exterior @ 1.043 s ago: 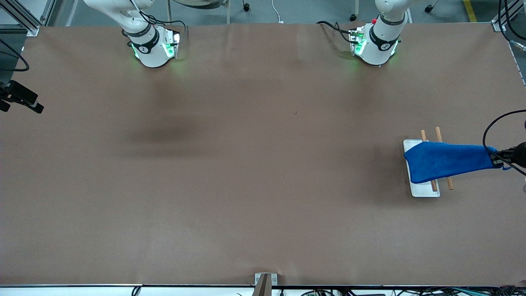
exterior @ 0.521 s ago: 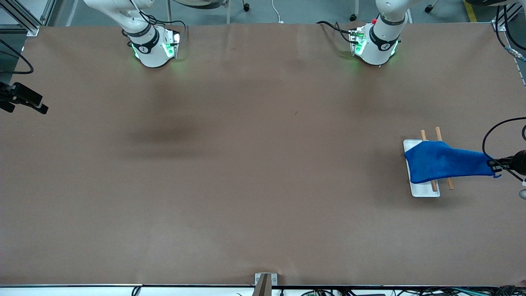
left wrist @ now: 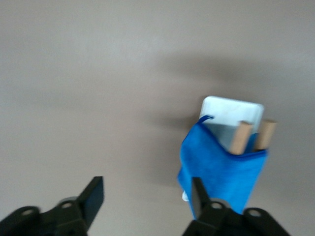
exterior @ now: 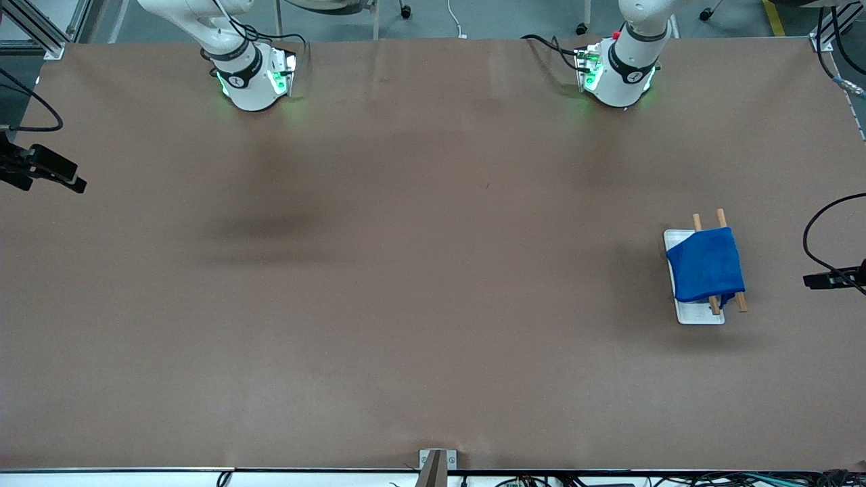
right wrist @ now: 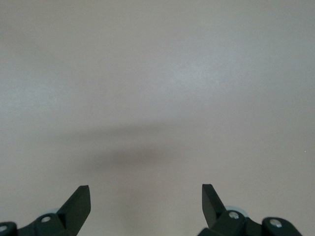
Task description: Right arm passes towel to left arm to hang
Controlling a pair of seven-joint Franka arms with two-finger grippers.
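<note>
The bright blue towel [exterior: 705,264] hangs draped over two wooden rods [exterior: 720,220] of a small rack with a white base [exterior: 700,316], toward the left arm's end of the table. My left gripper [exterior: 814,280] is open and empty beside the rack, apart from the towel, at the table's end. In the left wrist view [left wrist: 146,196] its fingers stand wide apart, with the towel [left wrist: 221,172], its small loop tag [left wrist: 206,118] and the rods [left wrist: 241,137] ahead. My right gripper [exterior: 76,183] waits open and empty over the right arm's end of the table, above bare table in the right wrist view [right wrist: 146,196].
The brown table [exterior: 419,270] spreads wide between the two arm bases [exterior: 252,81] [exterior: 617,78]. A small metal bracket [exterior: 436,460] sits at the table edge nearest the front camera.
My left gripper has let go of the towel and drawn away from the rack. The towel's stretched end has dropped down over the rods. My right gripper has drifted slightly.
</note>
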